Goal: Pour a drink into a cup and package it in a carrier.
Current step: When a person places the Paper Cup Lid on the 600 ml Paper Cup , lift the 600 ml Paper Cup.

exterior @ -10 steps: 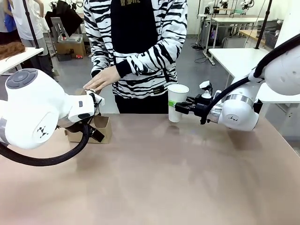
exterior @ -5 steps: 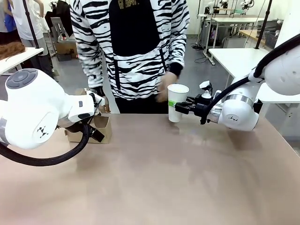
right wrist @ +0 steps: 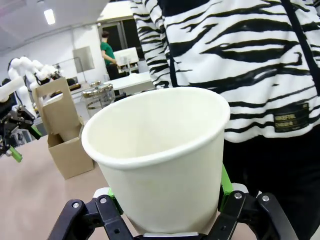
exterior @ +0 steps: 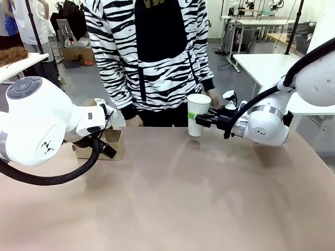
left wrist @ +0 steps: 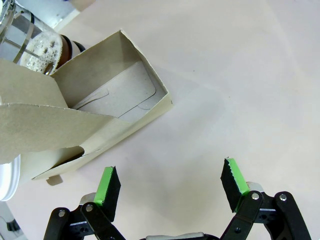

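Standing at the far edge of the table (exterior: 209, 198), a person (exterior: 152, 57) in a black-and-white striped top is leaning in right behind the cup (exterior: 198, 112), with one hand (exterior: 214, 98) hanging just beyond the right gripper (exterior: 197, 119). The bulky white left arm (exterior: 36, 125) is blocking most of the carrier (exterior: 112, 146) in the front view.

The right gripper is reaching in from the side and clamping the cup about midway up its wall, green pads pressing on opposite sides. The cup is held upright over the far middle of the table, its long axis running straight up and its open mouth facing up. Its base is clear of the table.

The left gripper (left wrist: 172, 182) is hanging with its jaws spread wide and holding nothing, just short of the carrier, whose open compartment is facing it. Past the carrier a clear pitcher (left wrist: 15, 25) is showing the foamy brown drink (left wrist: 64, 47).
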You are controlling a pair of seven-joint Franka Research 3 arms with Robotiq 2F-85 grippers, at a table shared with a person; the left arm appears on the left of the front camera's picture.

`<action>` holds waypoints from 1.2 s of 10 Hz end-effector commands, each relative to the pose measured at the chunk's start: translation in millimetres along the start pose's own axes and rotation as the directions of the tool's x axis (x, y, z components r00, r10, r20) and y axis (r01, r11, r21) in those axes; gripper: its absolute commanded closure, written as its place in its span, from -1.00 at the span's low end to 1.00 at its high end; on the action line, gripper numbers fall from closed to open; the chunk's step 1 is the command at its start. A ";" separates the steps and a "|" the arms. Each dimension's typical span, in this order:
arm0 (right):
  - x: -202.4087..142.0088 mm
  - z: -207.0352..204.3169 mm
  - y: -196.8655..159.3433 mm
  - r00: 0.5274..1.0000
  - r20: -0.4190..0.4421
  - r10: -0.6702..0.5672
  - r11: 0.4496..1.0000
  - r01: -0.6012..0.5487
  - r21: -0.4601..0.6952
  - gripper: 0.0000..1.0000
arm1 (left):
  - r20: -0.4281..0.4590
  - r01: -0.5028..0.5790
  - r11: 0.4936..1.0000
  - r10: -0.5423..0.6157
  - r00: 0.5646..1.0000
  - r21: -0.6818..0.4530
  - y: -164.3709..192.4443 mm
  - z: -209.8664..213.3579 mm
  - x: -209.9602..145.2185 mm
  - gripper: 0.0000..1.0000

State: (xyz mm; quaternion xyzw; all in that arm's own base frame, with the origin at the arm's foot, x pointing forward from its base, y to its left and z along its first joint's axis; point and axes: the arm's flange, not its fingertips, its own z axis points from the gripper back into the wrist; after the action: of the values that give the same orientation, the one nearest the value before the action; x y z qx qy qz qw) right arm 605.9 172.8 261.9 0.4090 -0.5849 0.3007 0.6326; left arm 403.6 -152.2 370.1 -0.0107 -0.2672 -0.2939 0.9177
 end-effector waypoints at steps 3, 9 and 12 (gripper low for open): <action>2.7 -2.5 2.2 1.000 0.008 0.000 1.000 0.000 0.001 -0.60 | 0.002 -0.001 1.000 0.001 1.000 -0.002 0.4 0.4 -0.1 -1.00; 2.7 -2.5 2.2 1.000 0.008 0.000 1.000 0.000 0.001 -0.60 | 0.002 -0.001 1.000 0.001 1.000 -0.002 0.4 0.4 -0.1 -1.00; 2.7 -2.5 2.2 1.000 0.008 0.000 1.000 0.000 0.001 -0.60 | 0.002 -0.001 1.000 0.001 1.000 -0.002 0.4 0.4 -0.1 -1.00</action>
State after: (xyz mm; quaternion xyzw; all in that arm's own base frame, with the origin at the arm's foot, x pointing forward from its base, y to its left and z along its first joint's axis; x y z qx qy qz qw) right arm 605.9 172.8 261.9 0.4090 -0.5849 0.3007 0.6326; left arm 403.6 -152.2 370.1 -0.0107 -0.2672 -0.2939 0.9177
